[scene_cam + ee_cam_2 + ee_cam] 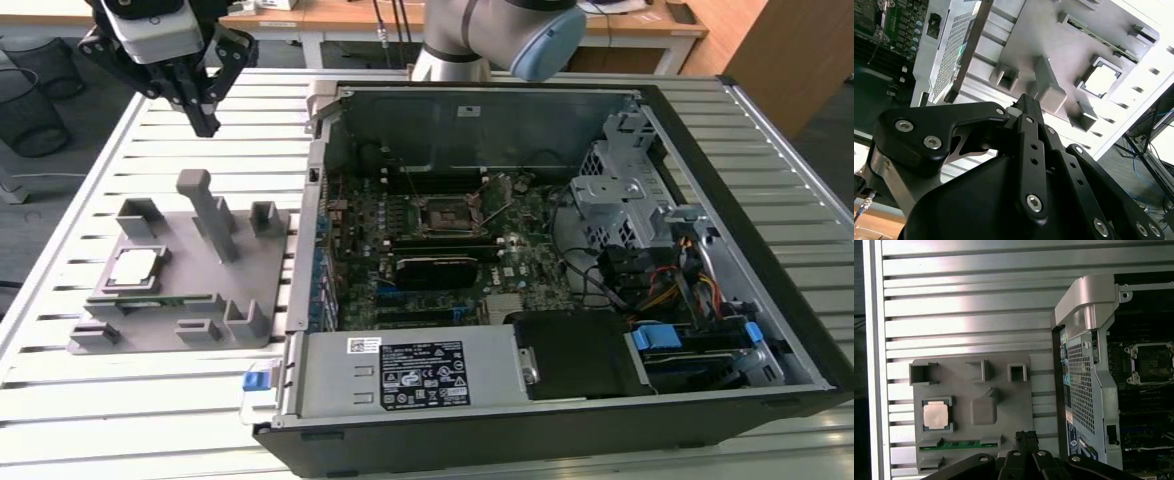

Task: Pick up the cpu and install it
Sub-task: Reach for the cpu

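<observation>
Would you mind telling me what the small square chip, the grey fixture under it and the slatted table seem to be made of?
The small square silver-grey cpu: bare metal lid, by its bright sheen. The grey moulded fixture: likely matte plastic, uniformly dull. The slatted table: apparently brushed aluminium, with streaky reflections.

One cpu (135, 268), one fixture (200, 282), one memory stick (961, 444), one computer case (561, 440)
</observation>
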Controlling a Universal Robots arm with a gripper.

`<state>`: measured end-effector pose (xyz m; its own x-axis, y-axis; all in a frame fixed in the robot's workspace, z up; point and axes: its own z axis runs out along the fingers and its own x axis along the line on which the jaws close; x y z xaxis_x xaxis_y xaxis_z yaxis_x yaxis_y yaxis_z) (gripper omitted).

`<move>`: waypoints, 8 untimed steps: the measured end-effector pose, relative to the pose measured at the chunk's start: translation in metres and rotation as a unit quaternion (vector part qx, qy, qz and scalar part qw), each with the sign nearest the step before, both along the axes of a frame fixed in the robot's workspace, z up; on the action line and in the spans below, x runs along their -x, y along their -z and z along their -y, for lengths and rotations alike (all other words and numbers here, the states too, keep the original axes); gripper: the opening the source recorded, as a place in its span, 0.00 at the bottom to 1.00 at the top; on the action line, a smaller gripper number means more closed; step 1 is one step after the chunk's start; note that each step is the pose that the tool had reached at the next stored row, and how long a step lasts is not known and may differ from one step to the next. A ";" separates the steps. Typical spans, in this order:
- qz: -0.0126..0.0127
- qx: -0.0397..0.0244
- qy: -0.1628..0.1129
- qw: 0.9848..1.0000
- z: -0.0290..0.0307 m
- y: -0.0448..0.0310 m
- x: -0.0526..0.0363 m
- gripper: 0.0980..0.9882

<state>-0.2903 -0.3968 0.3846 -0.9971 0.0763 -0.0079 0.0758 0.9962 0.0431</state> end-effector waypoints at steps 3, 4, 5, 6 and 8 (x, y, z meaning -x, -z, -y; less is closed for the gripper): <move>0.000 0.000 0.000 1.000 0.0000 0.0003 0.0026 0.01; 0.000 0.000 0.000 1.000 0.0000 0.0004 0.0035 0.01; -0.001 0.000 0.000 1.000 0.0000 0.0005 0.0044 0.01; -0.001 0.000 0.000 1.000 0.0000 0.0006 0.0053 0.01; -0.001 0.000 0.000 1.000 0.0000 0.0008 0.0073 0.01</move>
